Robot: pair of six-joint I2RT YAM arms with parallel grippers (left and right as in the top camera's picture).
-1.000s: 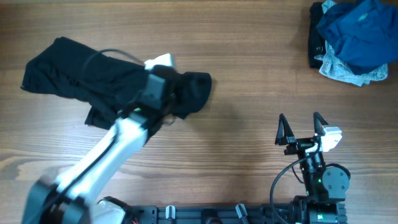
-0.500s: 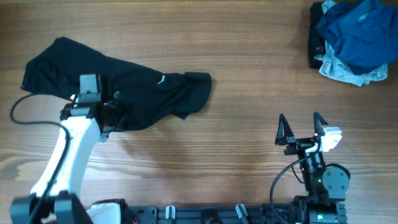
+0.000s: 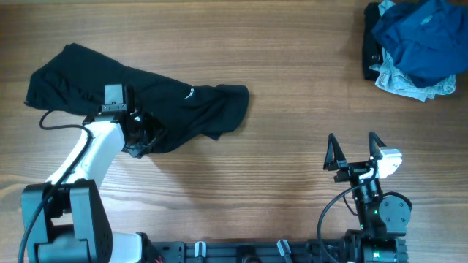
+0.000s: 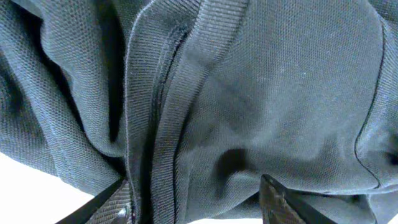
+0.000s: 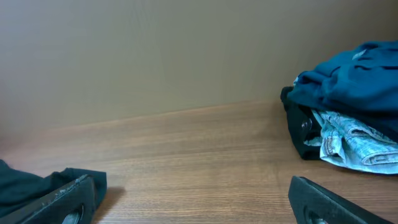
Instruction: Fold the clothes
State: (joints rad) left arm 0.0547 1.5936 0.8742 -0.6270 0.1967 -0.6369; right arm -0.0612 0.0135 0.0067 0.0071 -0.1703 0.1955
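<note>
Since half a second ago the left arm has shifted a little to the right over the cloth, while the black garment (image 3: pixel 183 106) lies as it did then and the right arm has not stirred. A second ago that same arm reached further right, across the garment's middle.

The black garment is spread in a rumpled band on the left part of the worktop (image 3: pixel 292 80), running from the far left towards the middle, with a small pale mark (image 3: pixel 188 92) on its upper face. The left gripper (image 3: pixel 140 136) sits at the garment's near edge. In the left wrist view dark ribbed knit (image 4: pixel 249 93) fills almost the whole picture, a folded seam running down the left side, and the jaws stand apart at the bottom with the cloth just beyond them, not pinched.

The right gripper (image 3: pixel 355 150) rests near the front edge on the right, well apart from the garment, its jaws wide apart and holding nothing.

At the far right corner lies a heap of clothes: a blue piece (image 3: pixel 420 36) on top, a pale patterned piece (image 3: pixel 409 82) under it, and a dark one (image 3: pixel 369 51) at the heap's left side.
</note>
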